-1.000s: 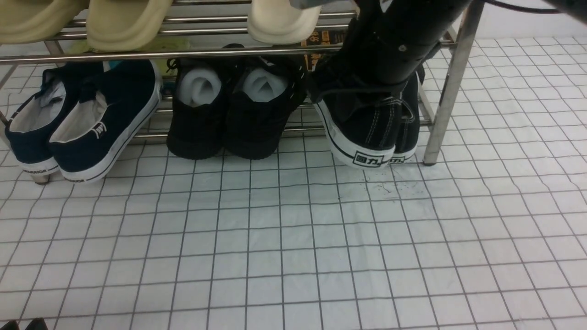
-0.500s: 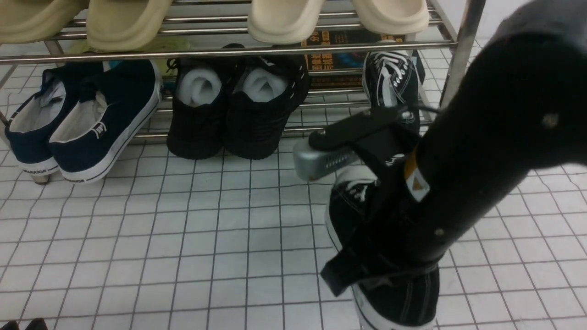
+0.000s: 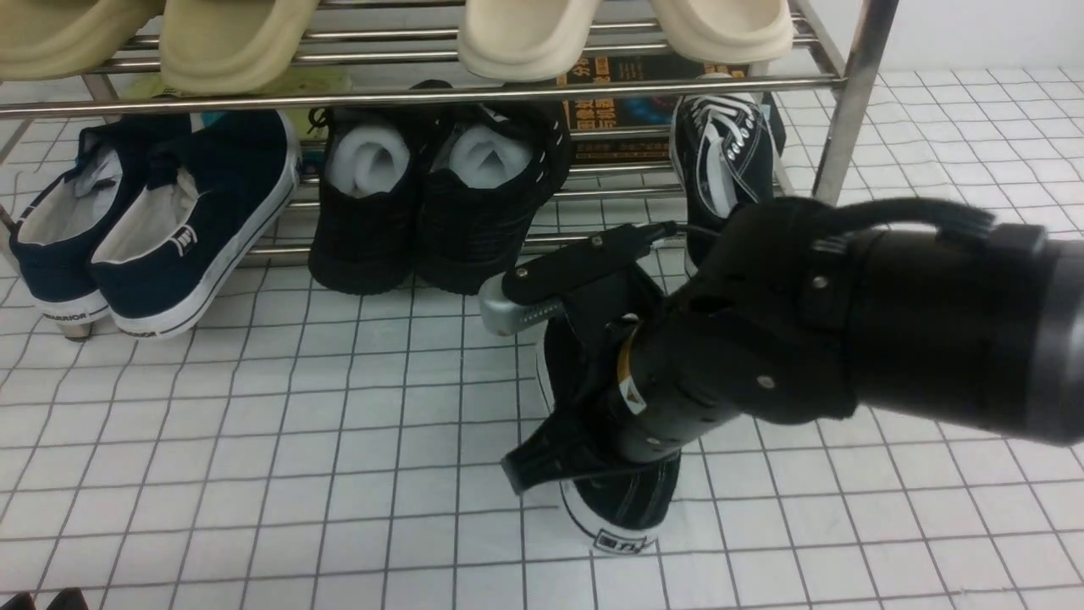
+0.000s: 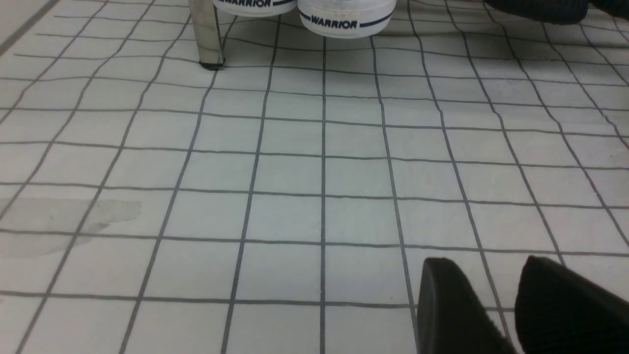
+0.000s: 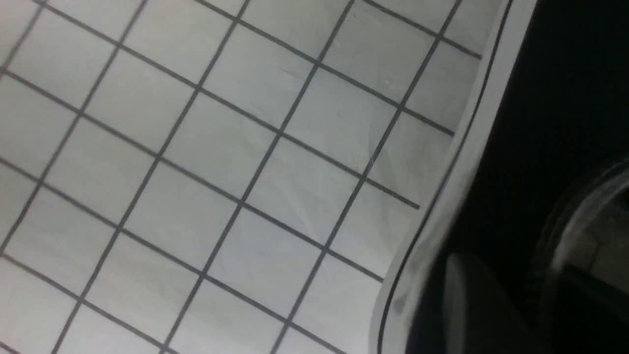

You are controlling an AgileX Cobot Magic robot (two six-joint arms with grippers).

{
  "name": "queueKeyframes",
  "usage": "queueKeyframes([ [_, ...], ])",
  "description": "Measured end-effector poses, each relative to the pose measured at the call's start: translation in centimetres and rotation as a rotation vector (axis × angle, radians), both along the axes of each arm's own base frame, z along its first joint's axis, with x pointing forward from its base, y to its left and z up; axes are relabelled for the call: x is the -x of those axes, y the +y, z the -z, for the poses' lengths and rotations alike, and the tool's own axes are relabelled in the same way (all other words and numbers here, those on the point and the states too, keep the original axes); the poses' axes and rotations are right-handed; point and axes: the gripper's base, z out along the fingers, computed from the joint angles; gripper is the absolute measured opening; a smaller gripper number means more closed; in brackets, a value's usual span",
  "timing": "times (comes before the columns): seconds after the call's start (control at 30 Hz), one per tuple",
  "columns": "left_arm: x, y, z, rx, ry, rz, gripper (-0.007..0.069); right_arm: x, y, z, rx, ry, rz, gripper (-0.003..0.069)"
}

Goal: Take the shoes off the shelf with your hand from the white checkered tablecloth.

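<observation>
One black canvas shoe [image 3: 622,508] with a white sole is low over the white checkered tablecloth [image 3: 254,440], heel toward me. Its mate [image 3: 724,152] still lies on the lower tier of the chrome shelf [image 3: 423,91], at the right end. My right gripper [image 3: 605,424] reaches down into the shoe over the cloth. In the right wrist view its fingers [image 5: 467,300] straddle the dark side wall of that shoe [image 5: 540,123]; whether they clamp it is too dark to tell. My left gripper [image 4: 491,280] hovers low over bare cloth, open and empty.
Navy white-soled slip-ons [image 3: 161,220] and black shoes stuffed with white foam [image 3: 423,203] sit on the lower tier. Cream slippers [image 3: 525,34] fill the upper tier. The shelf's right leg [image 3: 838,110] stands behind my right arm. Another leg [image 4: 206,34] shows in the left wrist view.
My right arm pulled one black sneaker off the lower tier, brought it toward me and a little left, and the shoe is now low over the cloth. Its mate stayed on the shelf.
</observation>
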Motion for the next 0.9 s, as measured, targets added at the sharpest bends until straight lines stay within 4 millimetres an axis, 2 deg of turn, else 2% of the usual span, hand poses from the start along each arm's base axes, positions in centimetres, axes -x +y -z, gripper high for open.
queueKeyframes([
  [0.03, 0.0, 0.0, 0.0, 0.000, 0.000, 0.000, 0.0239, -0.1, 0.1, 0.2, -0.001, 0.001, 0.001, 0.0195],
  [0.07, 0.0, 0.0, 0.0, 0.000, 0.000, 0.000, 0.0239, -0.2, 0.3, 0.6, -0.001, 0.002, 0.000, 0.0244],
  [0.1, 0.0, 0.0, 0.0, 0.000, 0.000, 0.000, 0.0239, -0.3, 0.4, 0.8, -0.001, 0.005, 0.002, 0.0332],
  [0.13, 0.0, 0.0, 0.0, 0.000, 0.000, 0.000, 0.0239, -0.3, 0.5, 0.6, -0.004, 0.004, 0.003, 0.0366],
  [0.2, 0.0, 0.0, 0.0, 0.000, 0.000, 0.000, 0.0239, -0.5, 0.5, -0.5, -0.006, -0.002, 0.009, 0.0428],
  [0.23, 0.0, 0.0, 0.0, 0.000, 0.000, 0.000, 0.0239, -0.8, 0.4, -1.8, -0.009, -0.015, 0.011, 0.0442],
  [0.27, 0.0, 0.0, 0.0, 0.000, 0.000, 0.000, 0.0239, -0.8, 0.4, -2.1, -0.009, -0.018, 0.010, 0.0442],
  [0.33, 0.0, 0.0, 0.0, 0.000, 0.000, 0.000, 0.0239, -1.9, -0.6, -5.3, 0.007, -0.063, 0.011, 0.0393],
  [0.37, 0.0, 0.0, 0.0, 0.000, 0.000, 0.000, 0.0239, -2.3, -1.1, -6.1, 0.019, -0.073, 0.014, 0.0365],
  [0.43, 0.0, 0.0, 0.0, 0.000, 0.000, 0.000, 0.0239, -4.7, -3.1, -8.7, 0.011, -0.122, 0.075, 0.0209],
  [0.47, 0.0, 0.0, 0.0, 0.000, 0.000, 0.000, 0.0239, -4.9, -3.3, -8.9, 0.010, -0.127, 0.082, 0.0209],
  [0.5, 0.0, 0.0, 0.0, 0.000, 0.000, 0.000, 0.0239, -6.8, -4.9, -9.7, 0.000, -0.153, 0.147, 0.0084],
  [0.53, 0.0, 0.0, 0.0, 0.000, 0.000, 0.000, 0.0239, -6.8, -4.9, -9.8, -0.001, -0.157, 0.147, 0.0072],
  [0.57, 0.0, 0.0, 0.0, 0.000, 0.000, 0.000, 0.0239, -8.4, -6.2, -10.0, -0.002, -0.175, 0.197, 0.0006],
  [0.67, 0.0, 0.0, 0.0, 0.000, 0.000, 0.000, 0.0239, -10.2, -7.7, -9.3, 0.007, -0.176, 0.249, -0.0005],
  [0.77, 0.0, 0.0, 0.0, 0.000, 0.001, 0.000, 0.0239, -12.4, -8.9, -7.2, 0.030, -0.154, 0.297, 0.0065],
  [0.9, 0.0, 0.0, 0.0, 0.000, 0.001, 0.000, 0.0239, -14.1, -9.3, -5.4, 0.049, -0.155, 0.311, 0.0255],
])
